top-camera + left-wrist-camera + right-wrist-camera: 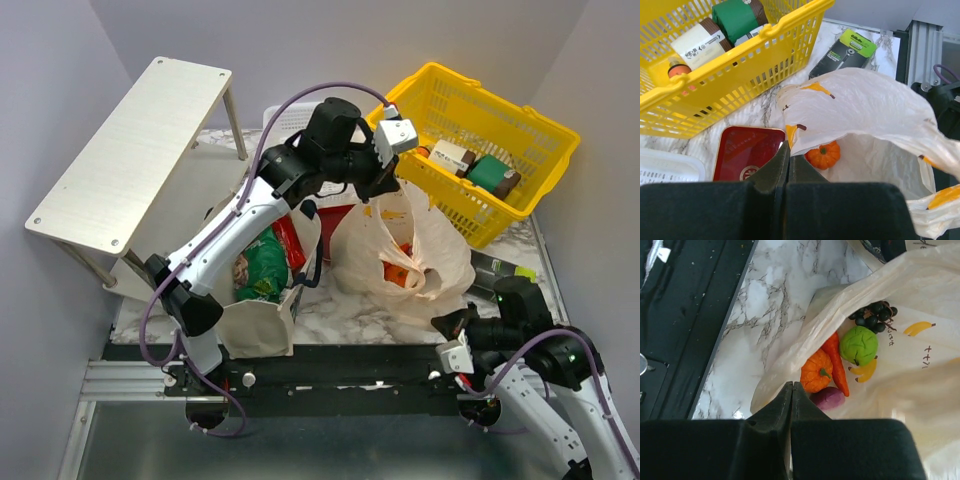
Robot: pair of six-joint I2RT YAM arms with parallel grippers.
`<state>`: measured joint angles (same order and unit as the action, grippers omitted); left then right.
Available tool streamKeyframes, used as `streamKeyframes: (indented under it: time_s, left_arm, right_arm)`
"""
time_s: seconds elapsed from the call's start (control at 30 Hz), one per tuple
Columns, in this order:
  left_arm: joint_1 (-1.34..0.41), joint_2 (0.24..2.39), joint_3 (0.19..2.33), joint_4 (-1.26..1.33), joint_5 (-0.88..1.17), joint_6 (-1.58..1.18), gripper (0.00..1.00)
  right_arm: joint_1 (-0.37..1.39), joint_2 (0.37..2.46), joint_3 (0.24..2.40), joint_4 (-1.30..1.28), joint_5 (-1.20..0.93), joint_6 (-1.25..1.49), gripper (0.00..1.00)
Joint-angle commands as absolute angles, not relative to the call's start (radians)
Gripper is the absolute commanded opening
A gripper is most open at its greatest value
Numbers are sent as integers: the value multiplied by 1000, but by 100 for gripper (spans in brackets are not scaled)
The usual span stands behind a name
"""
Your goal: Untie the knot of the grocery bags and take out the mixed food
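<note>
The thin peach-cream plastic bag (pixel 440 250) stands with its mouth open, and the knot is out of view. My left gripper (pixel 385 190) is shut on the bag's far rim (pixel 788 147) and holds it up. My right gripper (pixel 443 325) has its jaws closed at the near rim (pixel 792 385), pinching the film. Inside the bag lie a pumpkin (pixel 815 371), carrot (pixel 836 365), purple onion (pixel 827 397), green apple (pixel 859 345) and dark grapes (pixel 874 317). The beige canvas tote (pixel 260 320) stands to the left, with a green snack bag (pixel 262 265) and red packets (pixel 290 240) in it.
A yellow basket (pixel 530 125) at the back right holds a white box (pixel 452 155) and a green box (pixel 490 172). A black-and-green box (pixel 842 50) lies right of the bag. A red tin (pixel 747 152) sits between the bag and the tote. A white shelf (pixel 130 150) stands at the left.
</note>
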<state>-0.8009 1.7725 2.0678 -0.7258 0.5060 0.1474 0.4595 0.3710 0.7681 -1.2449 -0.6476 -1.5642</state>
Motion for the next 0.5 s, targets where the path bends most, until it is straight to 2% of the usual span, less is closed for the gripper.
streamKeyframes:
  time_s: [0.0, 0.1, 0.27, 0.47]
  left_arm:
    - [-830, 1692, 2056, -701, 534, 129, 0]
    - [-845, 1680, 2016, -700, 557, 107, 0]
    - [-859, 1678, 1980, -692, 571, 80, 0]
    - [-859, 1689, 1954, -689, 578, 49, 1]
  right_arm:
    - [468, 337, 764, -1384, -626, -1577, 8]
    - [468, 363, 785, -1272, -585, -1424, 9]
    - [468, 437, 874, -1115, -647, -1228, 11]
    - [468, 583, 902, -996, -661, -1089, 13]
